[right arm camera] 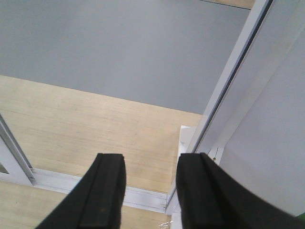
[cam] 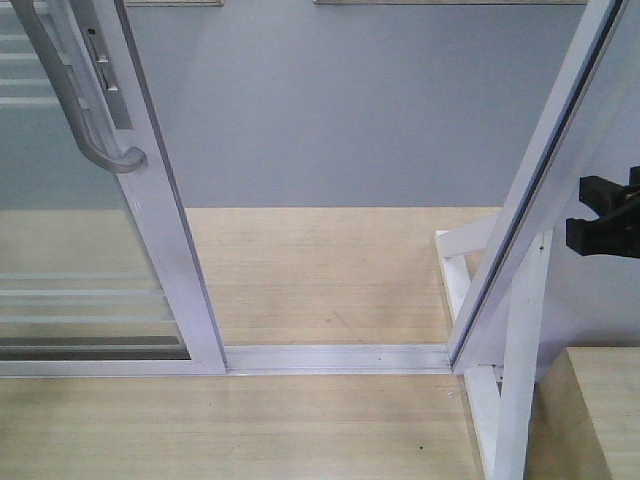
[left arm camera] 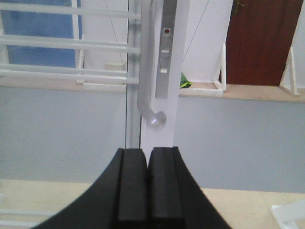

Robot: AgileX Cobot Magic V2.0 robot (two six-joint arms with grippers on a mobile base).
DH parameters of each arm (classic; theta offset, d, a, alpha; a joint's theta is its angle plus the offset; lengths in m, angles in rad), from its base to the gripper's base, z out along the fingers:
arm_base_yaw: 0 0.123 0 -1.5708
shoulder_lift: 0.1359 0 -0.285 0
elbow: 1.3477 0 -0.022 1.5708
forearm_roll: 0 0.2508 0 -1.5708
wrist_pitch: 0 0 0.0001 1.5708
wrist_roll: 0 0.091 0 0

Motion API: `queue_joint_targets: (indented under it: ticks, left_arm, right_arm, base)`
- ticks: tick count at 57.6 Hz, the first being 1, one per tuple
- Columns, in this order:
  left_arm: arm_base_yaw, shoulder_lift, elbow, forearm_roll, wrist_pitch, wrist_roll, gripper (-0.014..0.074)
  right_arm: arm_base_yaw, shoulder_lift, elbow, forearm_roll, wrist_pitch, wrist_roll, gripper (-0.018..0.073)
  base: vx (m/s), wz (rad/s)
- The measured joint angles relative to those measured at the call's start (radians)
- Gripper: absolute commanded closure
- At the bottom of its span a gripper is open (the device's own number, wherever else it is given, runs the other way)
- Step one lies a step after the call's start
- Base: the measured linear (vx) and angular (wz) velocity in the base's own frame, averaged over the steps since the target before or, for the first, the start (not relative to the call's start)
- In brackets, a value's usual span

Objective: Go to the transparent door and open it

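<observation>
The transparent door (cam: 90, 250) stands at the left of the front view, glass in a white frame with thin white bars and a curved silver handle (cam: 75, 100). An open gap lies between it and the right frame post (cam: 545, 170). In the left wrist view the handle (left arm camera: 145, 62) hangs straight ahead and above my left gripper (left arm camera: 147, 155), which is shut with its pads together and nothing between them. My right gripper (right arm camera: 150, 164) is open to the right of the right post. It shows at the right edge of the front view (cam: 580, 212).
A white floor track (cam: 335, 357) runs across the opening. A white triangular bracket (cam: 500, 380) braces the right post, with a wooden block (cam: 605, 410) beside it. Grey floor (cam: 350, 110) lies beyond the wooden strip. A brown door (left arm camera: 259, 43) stands far behind.
</observation>
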Motion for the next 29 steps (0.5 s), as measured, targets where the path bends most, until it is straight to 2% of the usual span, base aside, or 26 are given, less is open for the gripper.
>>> queue_joint_targets:
  ticks: [29]
  left_arm:
    - [-0.007, -0.004, 0.026, 0.002, -0.038, 0.007, 0.0603]
  right_arm:
    - [0.000, 0.000, 0.000, 0.000, 0.002, 0.000, 0.0217]
  base:
    - [0.00, 0.00]
